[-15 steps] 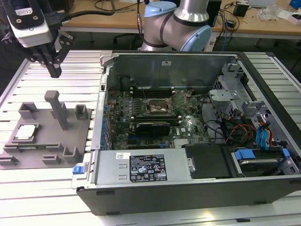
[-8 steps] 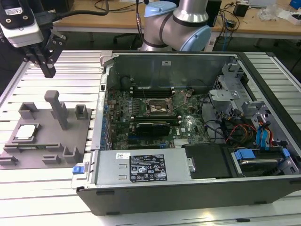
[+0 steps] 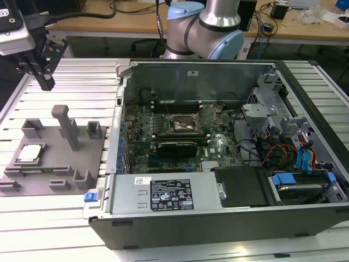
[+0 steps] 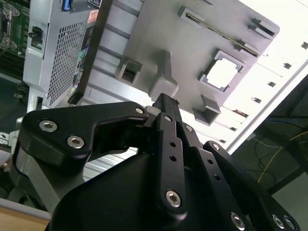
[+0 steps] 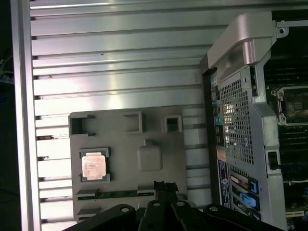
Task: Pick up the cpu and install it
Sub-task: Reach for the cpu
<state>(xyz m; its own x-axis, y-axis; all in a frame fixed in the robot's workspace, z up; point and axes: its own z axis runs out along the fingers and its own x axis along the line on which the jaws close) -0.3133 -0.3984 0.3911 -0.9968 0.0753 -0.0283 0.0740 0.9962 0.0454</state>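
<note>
Worktop (image 3: 54,218): slatted aluminium; carries everything below.
Computer case (image 3: 218,229): lies open on its side and takes the worktop's middle and the half on the exterior view's right. Its side wall rises between the fixture plate and the board, so I judge a low carry could clip it.
Motherboard (image 3: 218,144): on the case floor, with a black expansion card (image 3: 177,147) on the near side of the socket and loose cables (image 3: 272,153) towards the exterior view's right.
Fixture plate (image 3: 54,155): grey, by the worktop's edge on the exterior view's left, just beside the case.
Gripper (image 3: 46,82): hovers over the fixture plate on the exterior view's left, fingers closed on nothing, well apart from the cpu. Closed fingers coming down flat could press or skid the chip.
Post (image 3: 68,128): tall and upright mid-plate, near the cpu; likely to be knocked.
Socket (image 3: 185,124): open, its retention frame tilted up alongside. A skewed or dropped chip would probably bend contacts.
Cpu (image 3: 30,154): flat in its nest by the plate's edge on the exterior view's left, untouched, also seen in both wrist views (image 5: 94,166) (image 4: 222,74). Low blocks hug its corners and the rim is thin, so a grip could slip.
</note>
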